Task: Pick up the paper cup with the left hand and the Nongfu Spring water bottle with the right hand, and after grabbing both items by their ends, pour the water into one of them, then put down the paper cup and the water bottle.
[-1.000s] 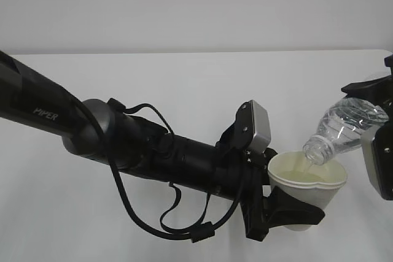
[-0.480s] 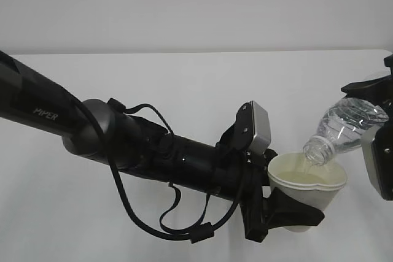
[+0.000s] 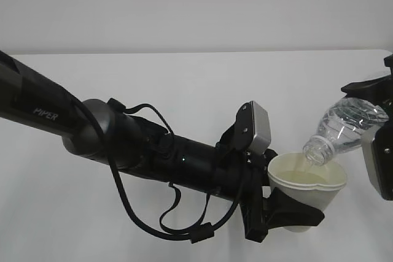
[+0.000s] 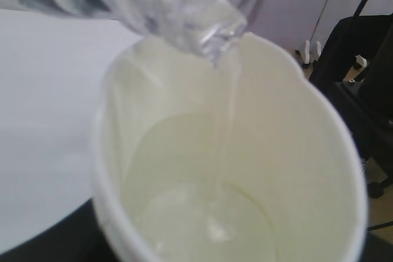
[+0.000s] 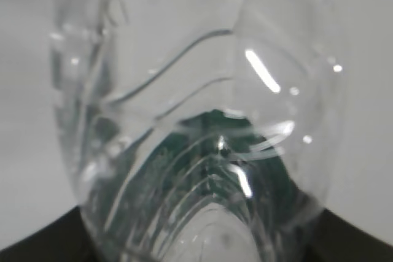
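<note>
The white paper cup (image 3: 308, 182) hangs above the table, and my left gripper (image 3: 293, 208) is shut on its lower part. In the left wrist view the cup (image 4: 295, 151) fills the frame, with a good deal of water in it. The clear Nongfu Spring water bottle (image 3: 349, 126) is tilted mouth-down to the left, its open neck just over the cup's rim. A thin stream runs from the bottle mouth (image 4: 196, 16) into the cup. My right gripper (image 3: 372, 118), at the right edge, is shut on the bottle's base end. The bottle (image 5: 196, 121) fills the right wrist view.
A white table (image 3: 184, 90) stretches under both arms, with a plain pale wall behind it. The long left arm (image 3: 123, 139) with its cables lies across the lower left. Dark furniture (image 4: 362, 90) stands beyond the table in the left wrist view.
</note>
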Robot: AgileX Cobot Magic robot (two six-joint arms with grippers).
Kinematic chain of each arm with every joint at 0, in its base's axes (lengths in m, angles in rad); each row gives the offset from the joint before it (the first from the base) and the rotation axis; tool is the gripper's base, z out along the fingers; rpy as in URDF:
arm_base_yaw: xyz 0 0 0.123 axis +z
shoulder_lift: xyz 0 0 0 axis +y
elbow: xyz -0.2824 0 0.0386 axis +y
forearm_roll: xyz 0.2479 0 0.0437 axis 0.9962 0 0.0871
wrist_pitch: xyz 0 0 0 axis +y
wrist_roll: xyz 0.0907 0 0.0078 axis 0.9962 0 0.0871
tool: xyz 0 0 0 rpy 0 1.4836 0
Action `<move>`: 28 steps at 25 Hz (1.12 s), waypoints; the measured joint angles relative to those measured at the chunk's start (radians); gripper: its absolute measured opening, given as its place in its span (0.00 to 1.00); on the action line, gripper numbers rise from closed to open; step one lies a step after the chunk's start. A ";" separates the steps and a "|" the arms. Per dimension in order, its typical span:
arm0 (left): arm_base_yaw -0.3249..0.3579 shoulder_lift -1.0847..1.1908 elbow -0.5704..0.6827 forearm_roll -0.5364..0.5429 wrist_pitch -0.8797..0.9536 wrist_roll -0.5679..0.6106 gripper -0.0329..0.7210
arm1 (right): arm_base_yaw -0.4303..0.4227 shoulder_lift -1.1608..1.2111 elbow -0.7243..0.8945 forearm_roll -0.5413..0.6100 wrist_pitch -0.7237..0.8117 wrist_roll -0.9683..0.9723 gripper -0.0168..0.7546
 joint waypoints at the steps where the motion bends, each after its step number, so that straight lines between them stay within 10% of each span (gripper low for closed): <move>1: 0.000 0.000 0.000 0.000 0.000 0.000 0.59 | 0.000 0.000 0.000 0.000 0.000 0.000 0.54; 28: 0.000 0.000 0.000 0.003 0.001 0.000 0.59 | 0.000 0.000 0.000 0.000 -0.002 -0.013 0.54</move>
